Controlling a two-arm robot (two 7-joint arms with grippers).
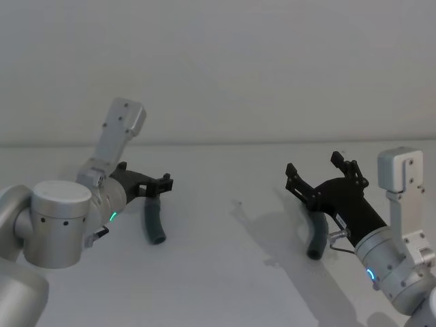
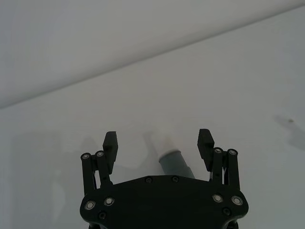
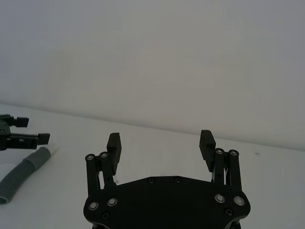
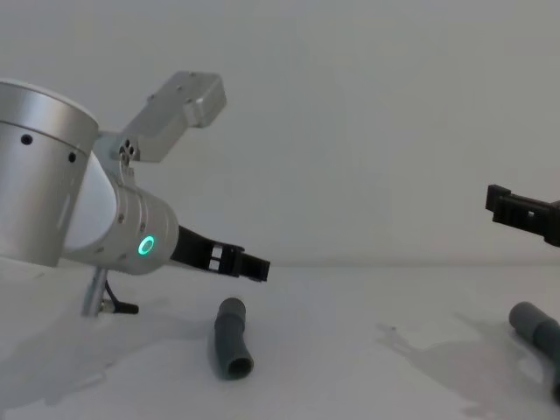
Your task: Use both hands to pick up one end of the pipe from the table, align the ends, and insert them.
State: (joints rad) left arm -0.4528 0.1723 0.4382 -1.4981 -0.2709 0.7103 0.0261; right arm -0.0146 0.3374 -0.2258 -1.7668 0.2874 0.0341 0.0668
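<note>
Prob. robotics lab, test-bench setup, plain matte white table (image 1: 225, 286), blank white wall (image 1: 259, 68) behind

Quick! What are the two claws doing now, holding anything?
Left claw: open, empty, above a grey pipe piece.
Right claw: open, empty.

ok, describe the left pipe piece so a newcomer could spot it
On the white table, look to the robot's left, where the left gripper hangs open. Under it lies a bent dark grey pipe piece. Unlike the other grey piece under the right gripper, it ends in a narrower white tip.
</note>
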